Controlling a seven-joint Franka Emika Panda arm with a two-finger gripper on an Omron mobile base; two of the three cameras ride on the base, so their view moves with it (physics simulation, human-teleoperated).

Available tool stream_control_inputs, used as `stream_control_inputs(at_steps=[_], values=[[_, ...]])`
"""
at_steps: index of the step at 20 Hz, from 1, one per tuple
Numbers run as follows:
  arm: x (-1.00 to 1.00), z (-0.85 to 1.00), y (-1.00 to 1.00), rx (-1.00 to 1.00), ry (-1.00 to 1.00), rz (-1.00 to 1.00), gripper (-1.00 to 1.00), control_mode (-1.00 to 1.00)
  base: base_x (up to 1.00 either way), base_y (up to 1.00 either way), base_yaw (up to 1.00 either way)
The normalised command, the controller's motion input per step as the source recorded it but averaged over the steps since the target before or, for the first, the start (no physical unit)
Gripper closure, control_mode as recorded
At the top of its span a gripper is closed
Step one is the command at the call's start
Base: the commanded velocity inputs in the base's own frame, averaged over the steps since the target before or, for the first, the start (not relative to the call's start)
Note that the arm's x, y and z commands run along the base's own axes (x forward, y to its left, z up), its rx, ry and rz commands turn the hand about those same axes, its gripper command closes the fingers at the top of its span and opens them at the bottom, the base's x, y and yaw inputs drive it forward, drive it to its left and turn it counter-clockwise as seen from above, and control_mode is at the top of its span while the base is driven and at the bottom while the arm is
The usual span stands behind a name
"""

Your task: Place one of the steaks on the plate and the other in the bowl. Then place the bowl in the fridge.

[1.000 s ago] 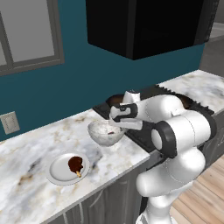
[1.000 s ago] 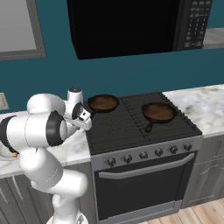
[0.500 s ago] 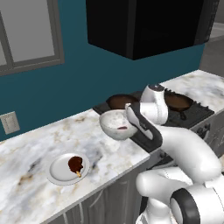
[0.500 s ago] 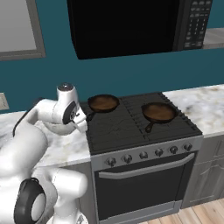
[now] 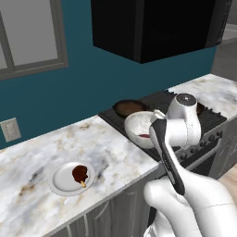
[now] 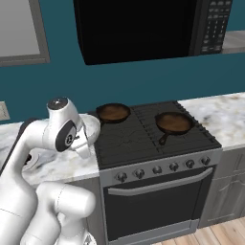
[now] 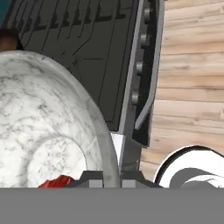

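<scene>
My gripper [image 7: 110, 178] looks pinched on the rim of the bowl [image 5: 141, 128], lifted beside the stove [image 6: 158, 139] with the red steak [image 7: 57, 181] inside, so swinging toward the fridge I risk tipping it.

In the left base view the arm's white wrist covers the near right side of the bowl [image 5: 141, 128], so the gripper holding it is hidden and just a sliver of the red steak [image 5: 144, 136] shows inside. In the hand view the bowl [image 7: 48, 127] is cut off at the left and bottom edges, and the steak [image 7: 57, 181] is a small red scrap at the bottom. In the right base view the arm hides most of the bowl [image 6: 92, 125], leaving a pale edge beside the far left skillet [image 6: 113, 112].
</scene>
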Motion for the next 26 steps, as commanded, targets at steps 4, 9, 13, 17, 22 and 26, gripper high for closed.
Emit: stream_control_inputs(at_steps=[4, 9, 13, 17, 22, 26], values=[[-0.06, 0.45, -0.08, 0.11, 0.27, -0.35, 1.00, -1.00, 0.00, 0.00, 0.00], [-0.14, 0.34, -0.02, 0.05, 0.31, -0.26, 1.00, -1.00, 0.00, 0.00, 0.00], [-0.55, 0.06, -0.05, 0.04, 0.01, -0.12, 1.00, -1.00, 0.00, 0.00, 0.00], [-0.73, -0.04, 0.00, -0.05, -0.36, 0.00, 1.00, -1.00, 0.00, 0.00, 0.00], [-0.41, -0.08, -0.01, -0.25, -0.25, 0.00, 1.00, -1.00, 0.00, 0.00, 0.00], [-0.03, 0.00, -0.02, -0.05, -0.01, 0.00, 1.00, -1.00, 0.00, 0.00, 0.00]])
